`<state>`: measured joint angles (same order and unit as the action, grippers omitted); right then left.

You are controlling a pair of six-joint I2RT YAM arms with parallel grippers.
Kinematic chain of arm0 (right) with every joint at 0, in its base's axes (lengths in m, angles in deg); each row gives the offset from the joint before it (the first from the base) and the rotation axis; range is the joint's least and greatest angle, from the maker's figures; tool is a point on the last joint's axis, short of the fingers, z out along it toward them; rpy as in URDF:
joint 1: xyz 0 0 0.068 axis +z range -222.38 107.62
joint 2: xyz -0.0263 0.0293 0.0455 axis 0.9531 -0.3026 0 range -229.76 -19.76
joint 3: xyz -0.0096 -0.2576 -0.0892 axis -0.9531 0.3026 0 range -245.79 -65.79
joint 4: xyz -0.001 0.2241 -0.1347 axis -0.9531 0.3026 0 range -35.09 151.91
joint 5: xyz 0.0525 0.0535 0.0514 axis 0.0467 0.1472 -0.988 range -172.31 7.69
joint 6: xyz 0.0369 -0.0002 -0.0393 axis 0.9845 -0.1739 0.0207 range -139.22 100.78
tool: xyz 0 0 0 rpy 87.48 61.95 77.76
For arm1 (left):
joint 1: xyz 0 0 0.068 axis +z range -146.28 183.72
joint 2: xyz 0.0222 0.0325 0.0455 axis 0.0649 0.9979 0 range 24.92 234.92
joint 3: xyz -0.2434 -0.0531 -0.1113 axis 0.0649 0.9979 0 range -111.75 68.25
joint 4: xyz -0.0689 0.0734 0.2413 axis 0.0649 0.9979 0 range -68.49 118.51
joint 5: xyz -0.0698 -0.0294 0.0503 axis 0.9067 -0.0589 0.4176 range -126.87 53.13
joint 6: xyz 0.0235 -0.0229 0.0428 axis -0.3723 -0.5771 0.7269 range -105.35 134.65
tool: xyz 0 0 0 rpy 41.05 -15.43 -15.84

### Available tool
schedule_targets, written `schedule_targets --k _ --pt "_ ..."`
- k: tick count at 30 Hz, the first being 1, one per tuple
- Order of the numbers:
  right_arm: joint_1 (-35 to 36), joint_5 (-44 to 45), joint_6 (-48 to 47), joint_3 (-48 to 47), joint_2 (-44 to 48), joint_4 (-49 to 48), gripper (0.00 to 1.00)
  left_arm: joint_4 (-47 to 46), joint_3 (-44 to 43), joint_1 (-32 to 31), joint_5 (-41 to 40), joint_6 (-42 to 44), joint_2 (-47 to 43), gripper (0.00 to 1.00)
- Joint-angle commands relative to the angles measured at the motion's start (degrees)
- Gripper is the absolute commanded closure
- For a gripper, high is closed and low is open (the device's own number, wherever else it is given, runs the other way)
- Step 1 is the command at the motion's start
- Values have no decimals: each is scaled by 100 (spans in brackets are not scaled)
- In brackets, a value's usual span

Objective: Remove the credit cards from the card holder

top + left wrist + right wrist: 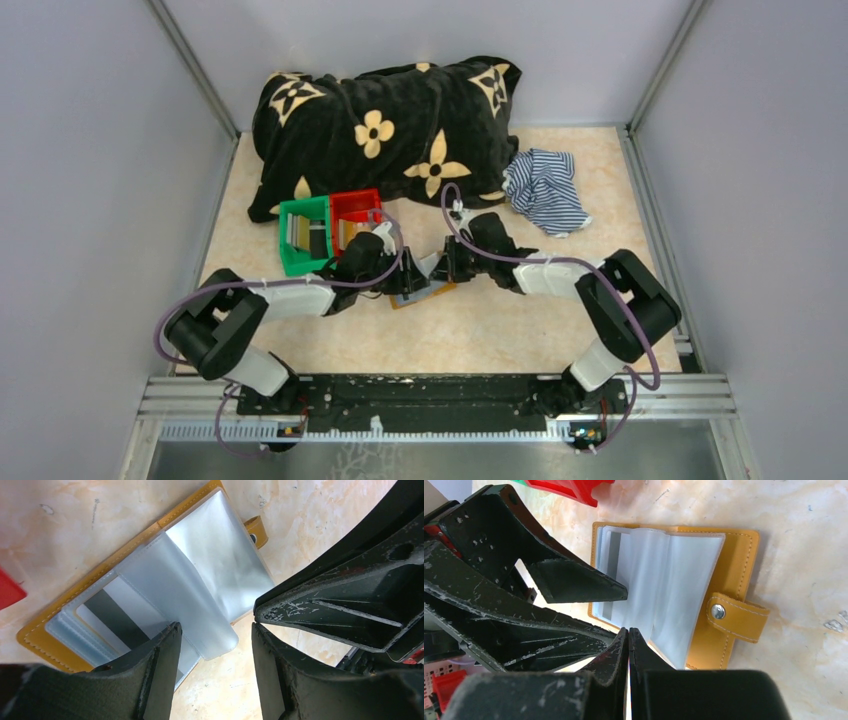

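The card holder (425,292) lies open on the surface (500,330) between my two arms, its clear sleeves (664,580) fanned up. My left claw (214,647) is spread, one finger on each side of a sleeve corner. My right claw (629,632) is pressed together at the sleeves' edge; I cannot tell whether it nips one. One of the credit cards (107,615) sits tucked in a pocket.

L arm (290,297) & R arm (555,273) showing black joints, white links; purple cables (163,325) running along both. L gripper (621,614) fingers (569,580) looking black, white-scuffed, w/ holes at 10 o'clock.
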<state>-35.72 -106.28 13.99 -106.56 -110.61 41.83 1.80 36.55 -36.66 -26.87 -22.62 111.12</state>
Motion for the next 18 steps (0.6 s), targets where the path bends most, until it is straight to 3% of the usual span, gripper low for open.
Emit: schedule_targets --k 1,18 --pt "-27 199 -130 -86 482 179 100 -121 -252 -14 134 70 213 40" --pt "-288 271 -254 106 813 364 100 -456 -723 -14 451 83 764 40"
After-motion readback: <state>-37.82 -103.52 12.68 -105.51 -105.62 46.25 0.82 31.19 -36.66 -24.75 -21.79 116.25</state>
